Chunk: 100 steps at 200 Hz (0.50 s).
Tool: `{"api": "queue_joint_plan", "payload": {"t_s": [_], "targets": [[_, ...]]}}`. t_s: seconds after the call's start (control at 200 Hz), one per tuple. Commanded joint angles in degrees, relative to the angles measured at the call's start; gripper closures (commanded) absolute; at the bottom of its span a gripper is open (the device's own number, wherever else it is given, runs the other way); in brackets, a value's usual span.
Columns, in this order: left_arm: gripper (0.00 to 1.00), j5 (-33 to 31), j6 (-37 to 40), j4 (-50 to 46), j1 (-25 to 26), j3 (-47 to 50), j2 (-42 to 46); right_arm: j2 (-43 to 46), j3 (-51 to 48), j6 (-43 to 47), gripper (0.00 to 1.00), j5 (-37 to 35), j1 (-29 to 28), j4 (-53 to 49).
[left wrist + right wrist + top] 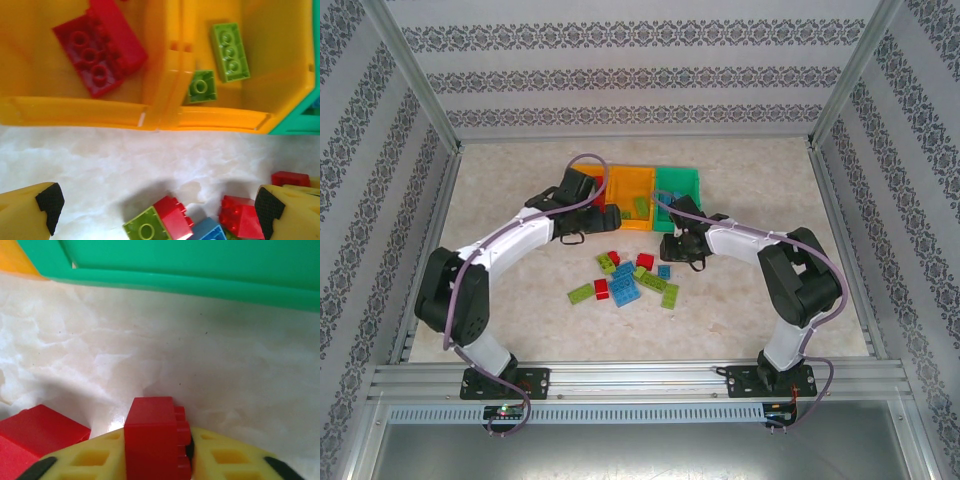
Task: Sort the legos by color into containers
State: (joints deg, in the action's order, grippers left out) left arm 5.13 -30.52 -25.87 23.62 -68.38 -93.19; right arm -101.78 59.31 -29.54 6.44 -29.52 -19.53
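Small red studded plastic brick (157, 440) stands on end, long axis along the fingers, studs facing one finger, pinched in the right gripper (159, 465). It sits low over the pale marbled table (225, 365), near the green plastic bin (200, 270) (not touching). Right arm (790, 270) reaches inward; left gripper (160, 207) gapes wide before the orange plastic bins (75, 112).

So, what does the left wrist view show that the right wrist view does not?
Left wrist: red legos in one orange bin, two green legos in the next orange bin, and the open left tool. Right wrist: the right tool shut on a red brick. Both: the green bin and the pale table.
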Motion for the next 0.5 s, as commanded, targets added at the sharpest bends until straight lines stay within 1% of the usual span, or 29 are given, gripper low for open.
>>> {"api": "queue_joint_plan", "payload": {"t_s": [0.0, 0.055, 0.135, 0.265, 0.385, 0.495], "targets": [[0.00, -2.8, -1.5, 2.5, -2.4, 2.3, 3.6, 1.8, 1.1, 0.6, 0.76, -1.5, -0.5, -1.4], [0.00, -3.3, -1.6, 2.2, -3.6, 3.7, 4.7, 3.2, 1.6, 0.6, 0.78, -1.2, -1.0, -1.1], [0.00, -4.0, -1.9, 1.6, -5.2, 5.8, 6.1, 4.9, 3.1, 0.8, 0.79, -0.6, -1.5, -0.9], [0.00, -4.8, -3.5, 1.6, -8.0, 9.5, 8.8, 5.4, 7.5, -0.4, 0.78, 3.6, -2.0, 1.9], [0.00, -5.0, -4.6, 1.8, -10.1, 12.2, 11.1, 2.4, 13.4, -3.6, 0.78, 10.2, -2.1, 6.7], [0.00, -5.5, -4.9, 1.5, -11.0, 13.8, 12.4, -3.4, 20.8, -7.1, 0.77, 16.1, -2.2, 10.2]]}}
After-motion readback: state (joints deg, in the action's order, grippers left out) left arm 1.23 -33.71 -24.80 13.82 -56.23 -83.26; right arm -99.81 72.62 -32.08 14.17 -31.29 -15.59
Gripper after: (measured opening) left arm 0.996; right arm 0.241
